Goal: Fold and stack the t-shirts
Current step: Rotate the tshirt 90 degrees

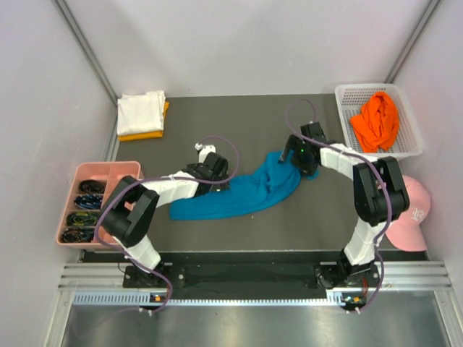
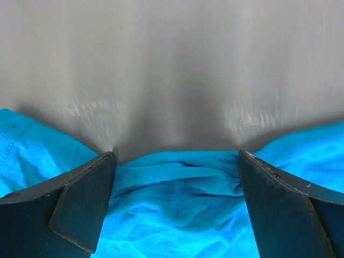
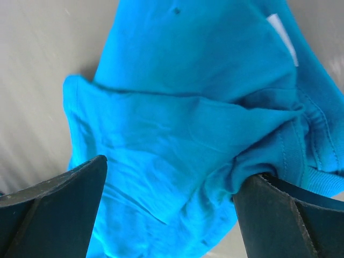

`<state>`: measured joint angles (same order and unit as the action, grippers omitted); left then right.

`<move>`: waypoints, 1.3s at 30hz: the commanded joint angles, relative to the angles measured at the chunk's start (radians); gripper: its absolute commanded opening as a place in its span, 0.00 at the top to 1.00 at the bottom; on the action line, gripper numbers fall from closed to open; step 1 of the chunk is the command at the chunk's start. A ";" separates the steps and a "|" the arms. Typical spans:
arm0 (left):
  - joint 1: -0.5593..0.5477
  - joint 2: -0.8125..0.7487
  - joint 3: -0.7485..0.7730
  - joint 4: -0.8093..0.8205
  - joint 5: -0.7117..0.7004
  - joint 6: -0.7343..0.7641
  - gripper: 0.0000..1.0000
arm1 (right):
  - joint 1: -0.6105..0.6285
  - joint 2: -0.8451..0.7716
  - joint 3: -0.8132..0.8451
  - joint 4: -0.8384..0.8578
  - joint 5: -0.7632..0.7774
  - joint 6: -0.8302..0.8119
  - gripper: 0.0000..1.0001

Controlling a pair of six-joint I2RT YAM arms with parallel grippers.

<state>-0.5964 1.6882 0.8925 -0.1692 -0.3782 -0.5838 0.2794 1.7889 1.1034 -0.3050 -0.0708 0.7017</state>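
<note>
While jaws gape, teal t-shirt edges bunched

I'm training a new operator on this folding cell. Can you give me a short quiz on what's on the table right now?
1. True or false: the orange t-shirt lies in the white basket.
2. What lies atop the yellow-orange t-shirt? A) a white t-shirt B) the pink cap C) a tray
3. Fill in: the left gripper and right gripper each stand ___ astride the teal-blue t-shirt.
Key: 1 true; 2 A; 3 open.
</note>
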 commanded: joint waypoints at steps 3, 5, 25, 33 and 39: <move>-0.049 -0.031 -0.073 -0.231 0.150 -0.094 0.01 | 0.007 0.171 0.175 -0.112 -0.012 -0.041 0.07; -0.054 -0.061 -0.087 -0.240 0.147 -0.099 0.01 | 0.006 0.197 0.213 -0.134 -0.017 -0.045 0.07; -0.060 -0.197 -0.148 -0.334 0.217 -0.096 0.01 | -0.022 0.368 0.536 -0.238 -0.037 -0.090 1.00; -0.065 -0.260 -0.129 -0.375 0.277 -0.077 0.01 | -0.032 0.612 0.976 -0.384 -0.046 -0.188 1.00; -0.071 -0.292 -0.110 -0.412 0.343 -0.050 0.01 | -0.068 0.695 1.052 -0.318 -0.131 -0.196 1.00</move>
<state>-0.6556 1.4414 0.7696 -0.5037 -0.1123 -0.6640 0.2558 2.4451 2.1109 -0.6895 -0.1783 0.5373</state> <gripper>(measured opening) 0.990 0.048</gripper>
